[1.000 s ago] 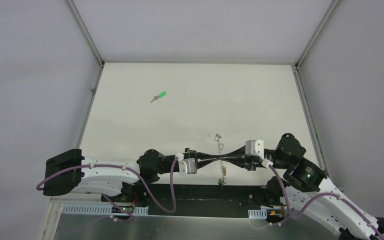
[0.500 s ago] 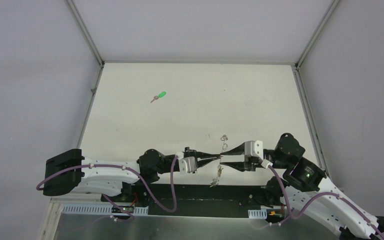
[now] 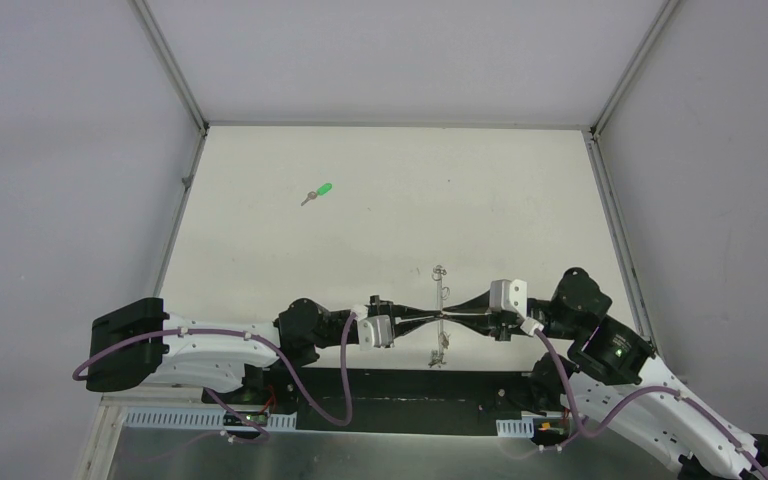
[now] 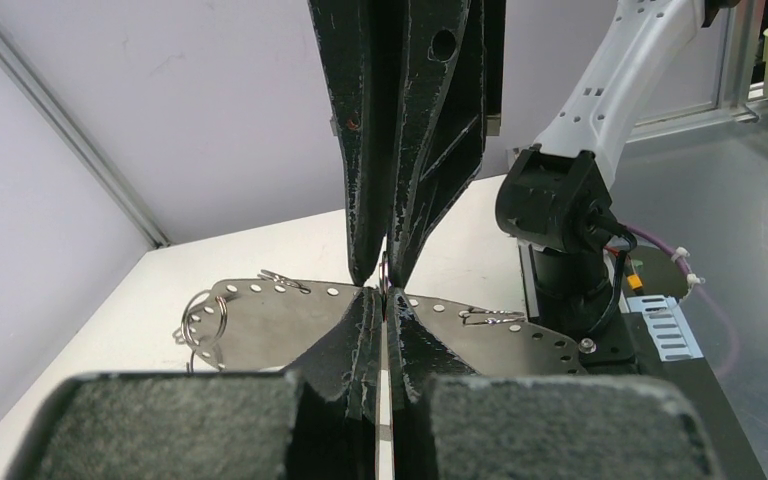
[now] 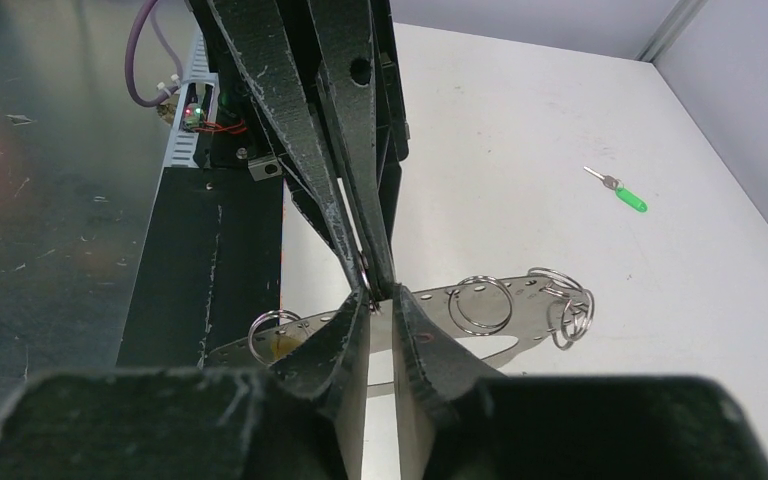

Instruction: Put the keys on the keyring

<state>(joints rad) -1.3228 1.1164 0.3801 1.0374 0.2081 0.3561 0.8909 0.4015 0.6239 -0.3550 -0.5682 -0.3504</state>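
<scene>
Two grippers meet tip to tip above the near part of the table (image 3: 390, 230), roughly midway along its near edge. The left gripper (image 3: 431, 317) reaches in from the left and the right gripper (image 3: 451, 316) from the right, with the keyring (image 3: 439, 290) caught between them. The wrist views show the keyring as a flat perforated metal plate with several small split rings (image 5: 567, 312) hooked through its holes. From above it reads as a thin line running far-to-near across the line of the arms. The left jaws are clamped fully together on the plate. The right jaws are nearly together, with only a thin slit between the fingers, and their tips press at the same spot on the plate's edge. One small ring sits right between the two sets of tips; I cannot tell whether the right tips pinch that ring or the plate. My judgement is that the opposed pinch keeps the plate from swinging and presents one ring for working apart. The green key (image 3: 322, 190) lies alone toward the far left of the table, well apart from both grippers and not yet on any ring. No second loose key shows. Half a second earlier the right jaws stood apart and the plate hung from the left gripper alone, tilted, with its near end sagging leftward. The right gripper has since closed again and the plate sits straight, as it did a full second back. The green key has not moved.
</scene>
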